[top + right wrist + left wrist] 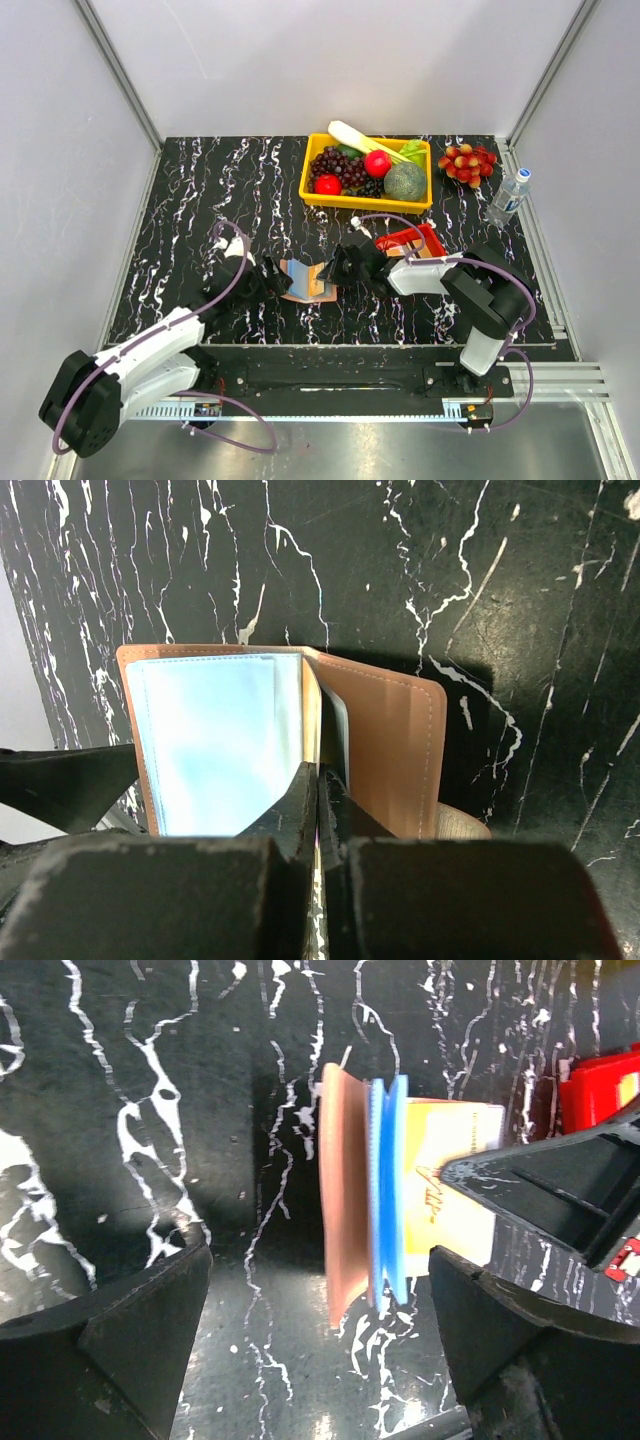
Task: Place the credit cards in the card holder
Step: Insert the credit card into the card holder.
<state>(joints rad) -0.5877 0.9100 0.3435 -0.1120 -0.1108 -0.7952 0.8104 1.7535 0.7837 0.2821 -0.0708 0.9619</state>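
Salmon-pink leather, stitched edge, pale blue-grey lining: bifold card holder (390,740) standing half open on black, white-veined surface (200,200), mid top view. Thin tan credit card (455,1150), printed face, pinched flat in closed right gripper (318,780), leading edge hidden behind blue inner leaves. Left gripper (320,1260) at holder's 9 o'clock, jaws wide, straddling it, no contact seen. Red plastic tray (405,238) at 2 o'clock; yellow fruit basket (365,203) at 12; red grapes (467,163) and clear bottle (510,195) beyond, 1 to 2 o'clock.

A lab test cell — white panel walls (330,60), aluminium framing (121,75), black marbled tabletop (200,190).
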